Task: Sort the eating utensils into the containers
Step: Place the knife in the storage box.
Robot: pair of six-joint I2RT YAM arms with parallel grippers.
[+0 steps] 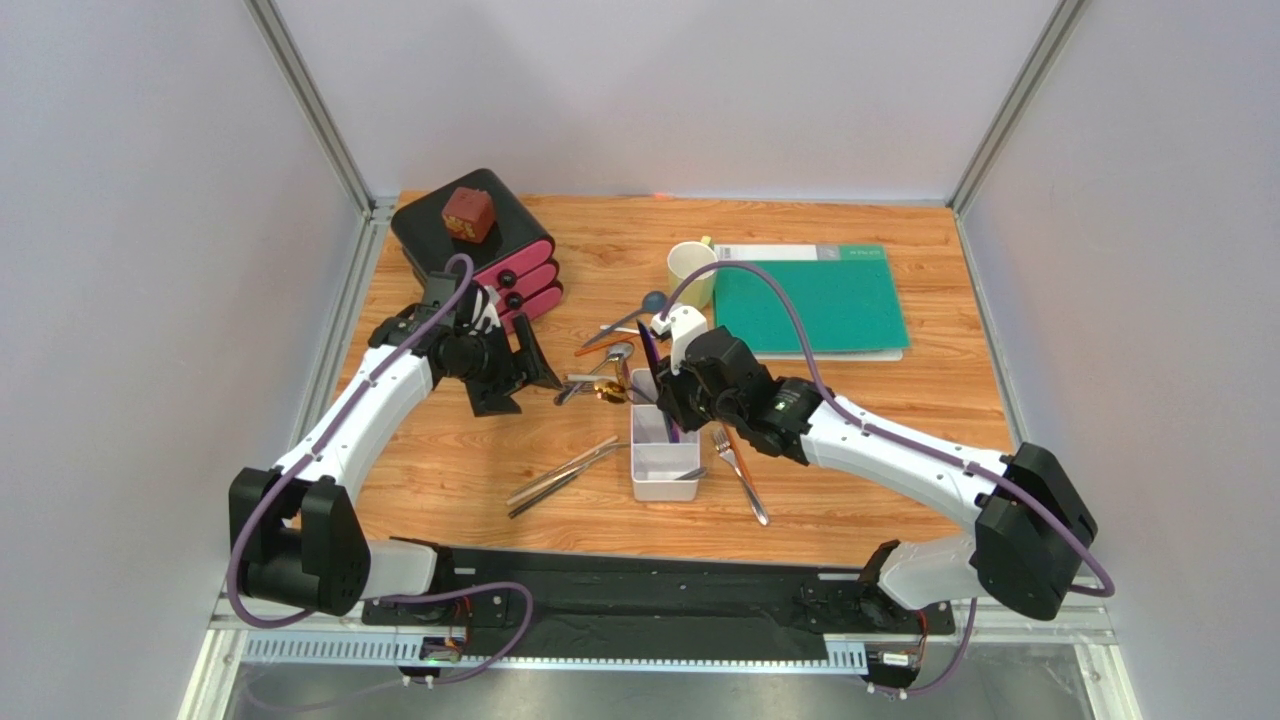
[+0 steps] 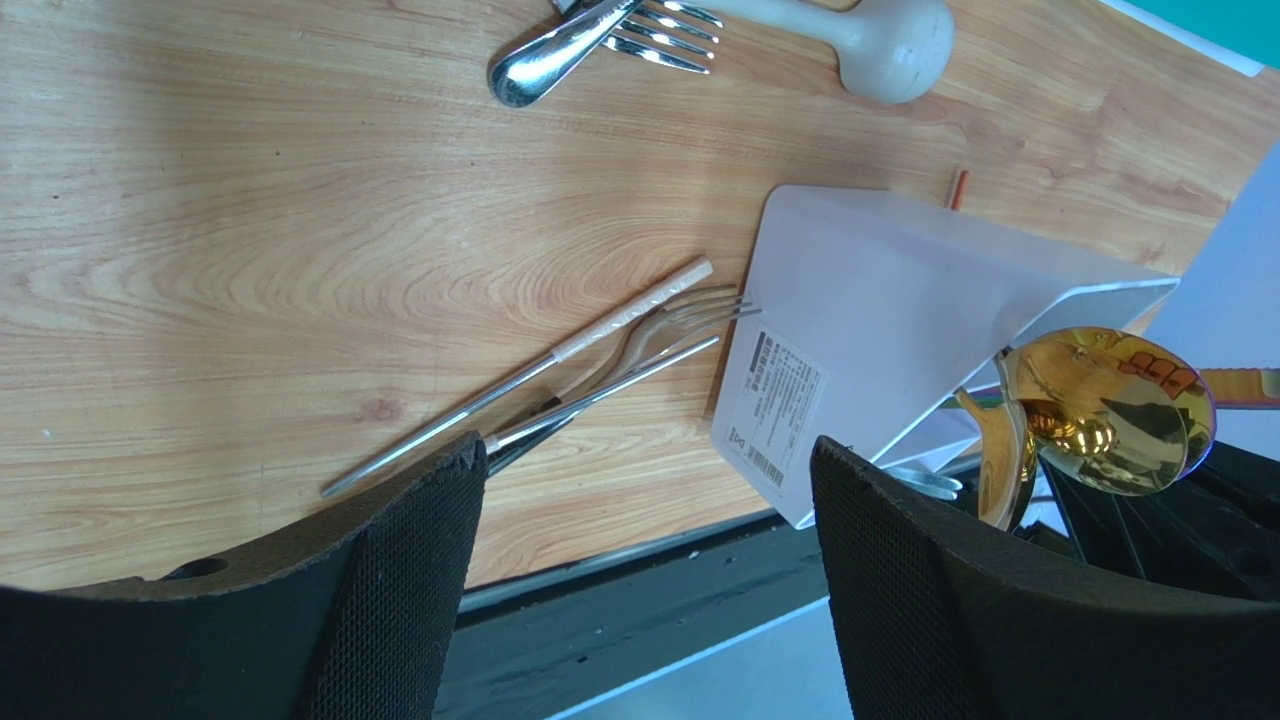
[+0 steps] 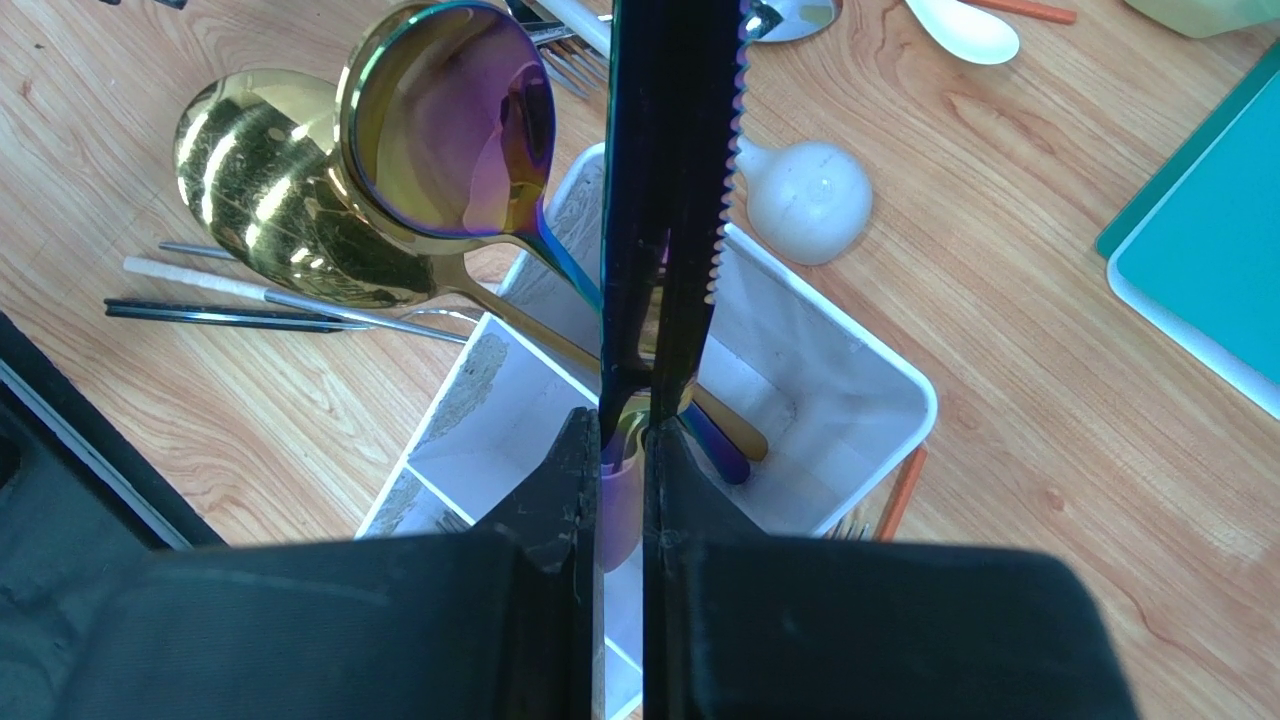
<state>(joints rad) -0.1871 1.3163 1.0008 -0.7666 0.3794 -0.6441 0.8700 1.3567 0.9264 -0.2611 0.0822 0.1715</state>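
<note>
My right gripper (image 3: 609, 480) is shut on a dark iridescent purple knife (image 3: 669, 195). It holds the knife upright over the white divided container (image 3: 887, 393) (image 1: 658, 474). A gold spoon (image 3: 256, 165) and a purple spoon (image 3: 443, 120) lean out of the container's far compartment. My left gripper (image 2: 646, 510) hangs open and empty above the table, left of the container (image 2: 902, 300). A silver fork and thin silver sticks (image 2: 601, 368) lie on the wood in front of it. Another silver fork (image 1: 739, 473) lies right of the container.
A black box with pink drawers (image 1: 496, 255) and a red cube (image 1: 469, 213) on top stands at the back left. A green folder (image 1: 812, 300) and a pale cup (image 1: 691, 270) sit at the back. More spoons and forks (image 1: 609, 353) lie behind the container, a white spoon (image 3: 812, 195) among them.
</note>
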